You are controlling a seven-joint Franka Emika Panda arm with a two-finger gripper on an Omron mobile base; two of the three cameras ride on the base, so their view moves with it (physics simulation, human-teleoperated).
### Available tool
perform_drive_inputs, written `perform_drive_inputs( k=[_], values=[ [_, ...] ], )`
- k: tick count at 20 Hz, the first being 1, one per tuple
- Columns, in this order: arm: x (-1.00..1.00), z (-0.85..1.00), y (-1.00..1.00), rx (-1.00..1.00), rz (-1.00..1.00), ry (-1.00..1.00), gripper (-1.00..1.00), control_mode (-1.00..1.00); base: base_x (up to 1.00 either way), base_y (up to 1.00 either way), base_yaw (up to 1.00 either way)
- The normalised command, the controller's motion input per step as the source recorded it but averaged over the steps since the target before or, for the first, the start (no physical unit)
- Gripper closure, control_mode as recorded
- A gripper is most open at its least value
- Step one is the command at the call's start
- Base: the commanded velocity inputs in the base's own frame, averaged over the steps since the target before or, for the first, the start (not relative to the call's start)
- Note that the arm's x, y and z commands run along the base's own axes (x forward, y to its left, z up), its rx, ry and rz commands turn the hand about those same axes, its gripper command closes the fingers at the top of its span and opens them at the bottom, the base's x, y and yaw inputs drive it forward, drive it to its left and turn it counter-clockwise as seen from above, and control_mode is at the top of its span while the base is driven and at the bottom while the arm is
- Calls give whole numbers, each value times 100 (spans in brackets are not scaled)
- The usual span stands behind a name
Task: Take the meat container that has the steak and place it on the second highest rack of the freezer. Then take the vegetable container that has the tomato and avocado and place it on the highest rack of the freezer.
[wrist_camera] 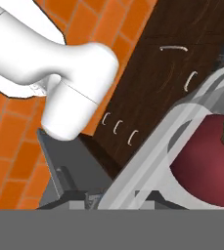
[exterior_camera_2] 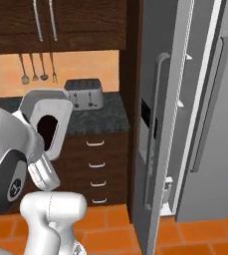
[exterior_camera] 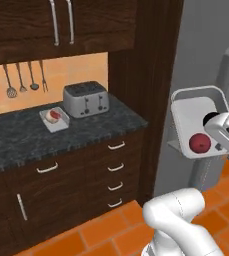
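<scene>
Gripper (exterior_camera: 217,131) clamps the rim of the vegetable container (exterior_camera: 196,116), held tilted in mid-air with the tomato (exterior_camera: 200,143) inside, well apart from the counter (exterior_camera: 16,140) edge. Freezer (exterior_camera_2: 205,99) door stands ajar; steak (exterior_camera: 53,116) sits on the counter

1. Avocado (exterior_camera: 209,120): mostly hidden behind the wrist.
2. Tomato (wrist_camera: 209,163): cut off by the hand view's right edge.
3. Freezer (exterior_camera_2: 205,114) shelves: barely visible through the door gap.
</scene>
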Motion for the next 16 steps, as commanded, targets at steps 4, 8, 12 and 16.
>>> perform_drive_inputs(
  k=[4, 8, 12, 16],
  values=[
    [0, 0, 0, 0, 0, 0, 100, 100, -79, 47, -76],
    [0, 0, 0, 0, 0, 0, 100, 100, -54, 81, -72],
    [0, 0, 0, 0, 0, 0, 100, 100, -28, 100, -44],
    [0, 0, 0, 0, 0, 0, 100, 100, -55, 100, -41]
  ],
)
